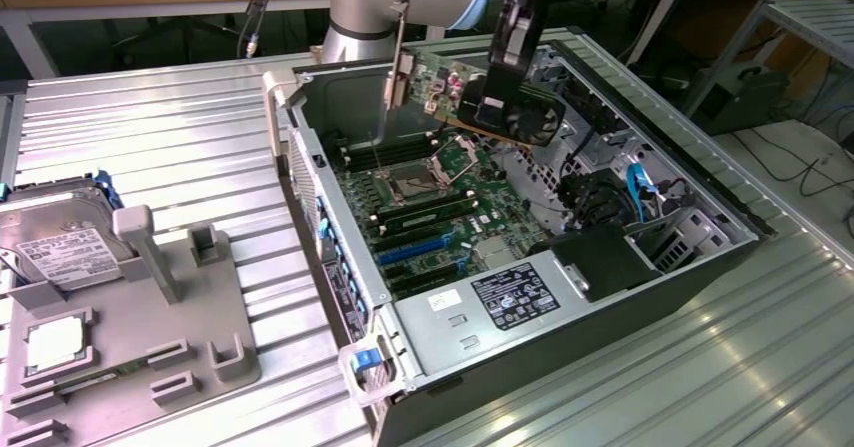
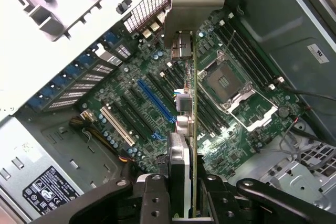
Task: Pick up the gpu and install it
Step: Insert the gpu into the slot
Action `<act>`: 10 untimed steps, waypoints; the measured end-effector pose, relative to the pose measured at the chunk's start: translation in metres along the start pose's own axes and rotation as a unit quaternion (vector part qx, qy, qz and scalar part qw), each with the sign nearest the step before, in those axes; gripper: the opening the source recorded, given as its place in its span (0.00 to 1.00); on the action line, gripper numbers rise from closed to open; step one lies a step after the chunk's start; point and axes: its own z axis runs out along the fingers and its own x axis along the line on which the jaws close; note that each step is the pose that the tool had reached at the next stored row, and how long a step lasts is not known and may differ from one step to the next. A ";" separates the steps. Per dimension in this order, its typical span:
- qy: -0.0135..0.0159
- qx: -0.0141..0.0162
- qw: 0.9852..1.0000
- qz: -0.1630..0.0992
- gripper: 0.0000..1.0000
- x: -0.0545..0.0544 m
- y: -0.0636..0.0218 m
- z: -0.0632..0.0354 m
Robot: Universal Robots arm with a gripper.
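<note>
While it grips the gpu, the pincer points down.

gpu: 1 | computer case: 1 | hard drive: 1

legible text: none | power supply label: unreadable | hard drive label: unreadable

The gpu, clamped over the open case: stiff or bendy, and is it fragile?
Probably stiff: edge-on in the wrist view, the gpu looks straight out from the gripper. Likely fragile: its green board carries small exposed parts. Its metal bracket sits at the far end from the grip, so a push there might twist it in the grip.
</note>
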 end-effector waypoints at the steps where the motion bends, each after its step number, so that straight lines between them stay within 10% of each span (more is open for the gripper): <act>1: 0.000 0.000 1.000 -0.003 0.28 0.000 0.0000 0.0000; 10: 0.000 0.000 1.000 -0.025 0.28 0.000 0.0000 0.0000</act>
